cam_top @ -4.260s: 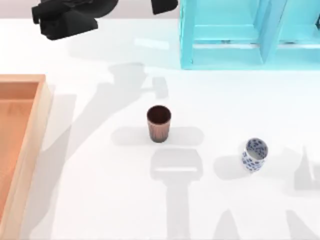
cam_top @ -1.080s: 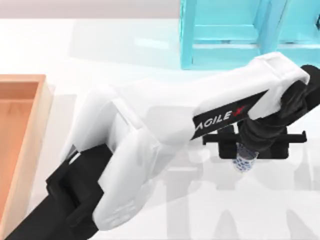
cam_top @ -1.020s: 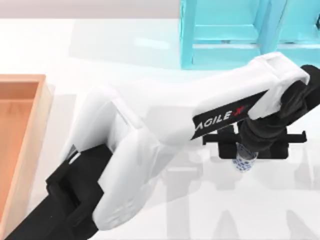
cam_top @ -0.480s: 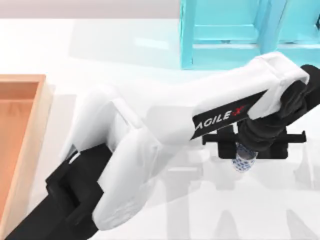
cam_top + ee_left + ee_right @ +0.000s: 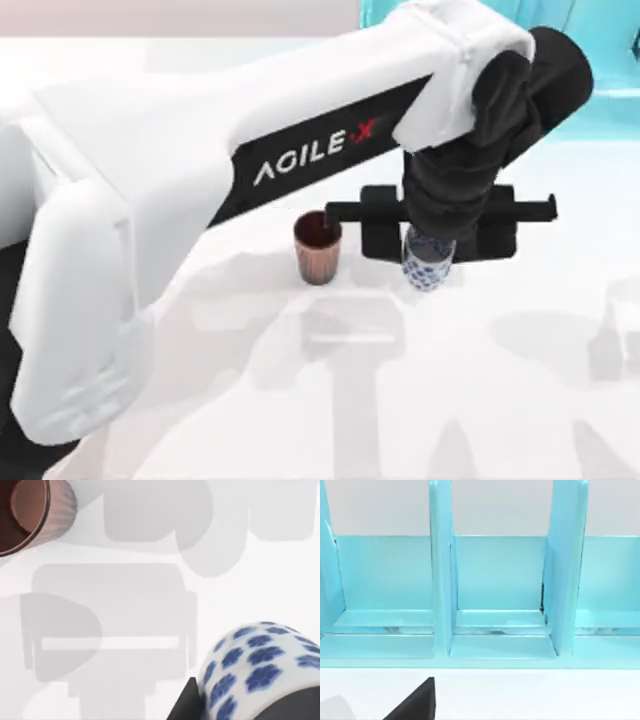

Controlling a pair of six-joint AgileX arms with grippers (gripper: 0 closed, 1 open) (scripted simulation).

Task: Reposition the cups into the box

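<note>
The white cup with blue flowers [image 5: 428, 268] hangs in my left gripper [image 5: 428, 262], which is shut on it from above. It is held off the table, just right of the dark brown ribbed cup [image 5: 317, 248], and apart from it. The brown cup stands upright near the table's middle. The left wrist view looks past the held white cup [image 5: 255, 670] and a dark finger [image 5: 187, 705] down to the brown cup [image 5: 27, 515]. The box is hidden behind my left arm [image 5: 200, 170] in the top view.
A cyan shelf-like frame [image 5: 610, 60] stands at the back right, and its compartments [image 5: 500, 590] face the right wrist camera. My right arm is parked facing it, with a dark part of its gripper [image 5: 417, 702] in its wrist view.
My left gripper has carried the white cup up and to the left, from the right side of the table to just beside the brown cup. The arm now covers the box.
</note>
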